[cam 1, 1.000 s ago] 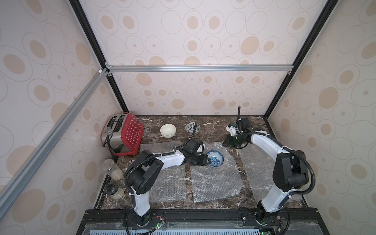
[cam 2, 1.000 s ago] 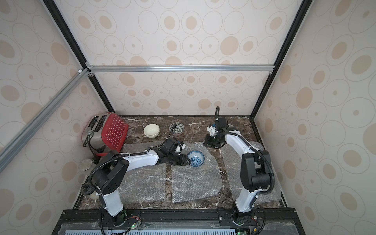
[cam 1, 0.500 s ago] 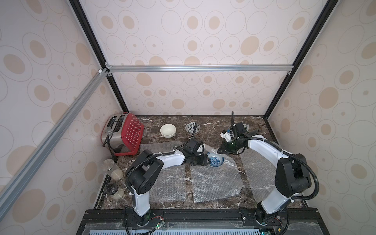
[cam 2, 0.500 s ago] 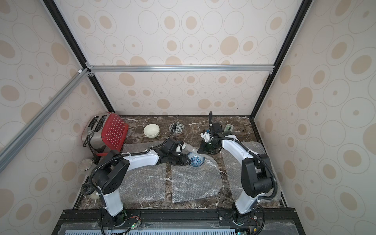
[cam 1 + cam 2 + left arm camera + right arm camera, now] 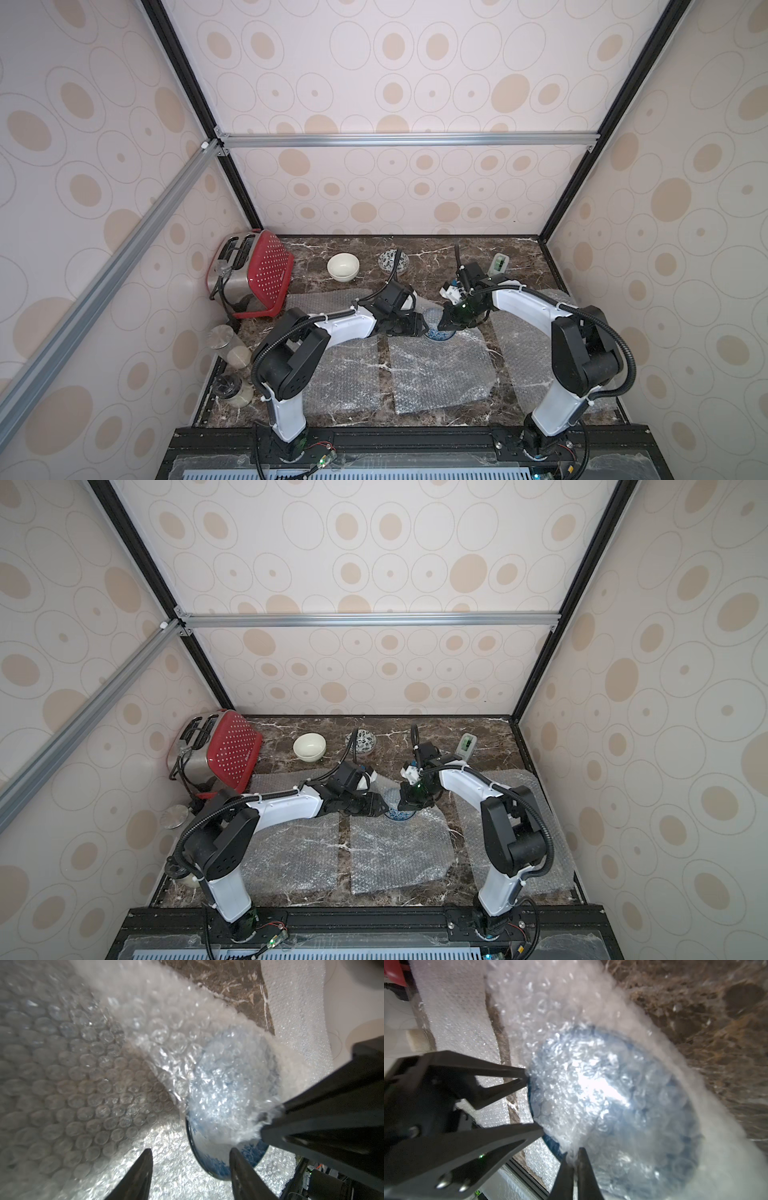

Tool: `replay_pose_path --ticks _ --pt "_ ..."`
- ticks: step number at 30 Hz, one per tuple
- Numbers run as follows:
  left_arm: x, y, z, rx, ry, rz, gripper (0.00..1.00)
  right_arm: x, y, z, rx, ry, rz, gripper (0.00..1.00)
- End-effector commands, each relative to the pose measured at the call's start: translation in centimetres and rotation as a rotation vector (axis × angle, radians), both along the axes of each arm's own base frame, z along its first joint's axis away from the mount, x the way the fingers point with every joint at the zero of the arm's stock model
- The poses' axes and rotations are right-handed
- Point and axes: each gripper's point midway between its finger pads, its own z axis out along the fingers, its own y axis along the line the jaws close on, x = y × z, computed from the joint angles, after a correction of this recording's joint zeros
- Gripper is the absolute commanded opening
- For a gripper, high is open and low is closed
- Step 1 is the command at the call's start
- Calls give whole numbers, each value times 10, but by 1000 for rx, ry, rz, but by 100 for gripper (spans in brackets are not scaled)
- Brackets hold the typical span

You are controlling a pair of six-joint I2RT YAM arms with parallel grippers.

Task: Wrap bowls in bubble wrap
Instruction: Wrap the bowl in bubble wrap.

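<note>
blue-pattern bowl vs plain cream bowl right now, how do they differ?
Look: the blue-pattern bowl carries blue decoration; the cream bowl is plain.
Cover: bubble wrap lies over the blue-pattern bowl's mouth, pinched by the shut right claw; the cream bowl is bare.
Place: the blue-pattern bowl sits on wrap mid-table; the cream bowl stands on bare tabletop at the back.
Both are small and round.

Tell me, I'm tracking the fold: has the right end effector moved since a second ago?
Yes. The right end effector came forward from the white-green device to the blue-pattern bowl.
</note>
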Motion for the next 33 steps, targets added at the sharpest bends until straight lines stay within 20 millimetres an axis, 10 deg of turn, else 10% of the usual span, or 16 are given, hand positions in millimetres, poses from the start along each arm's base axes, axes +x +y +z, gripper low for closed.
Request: replay_pose_path --ticks 1,26,33 --pt "1 7 20 4 -38 38 58 -10 2 -13 -36 45 14 9" --pt "45 -25 -9 10 -13 112 68 -8 8 -27 -54 49 38 10" --pt "36 10 -40 211 5 151 63 -6 10 -13 -34 24 38 27"
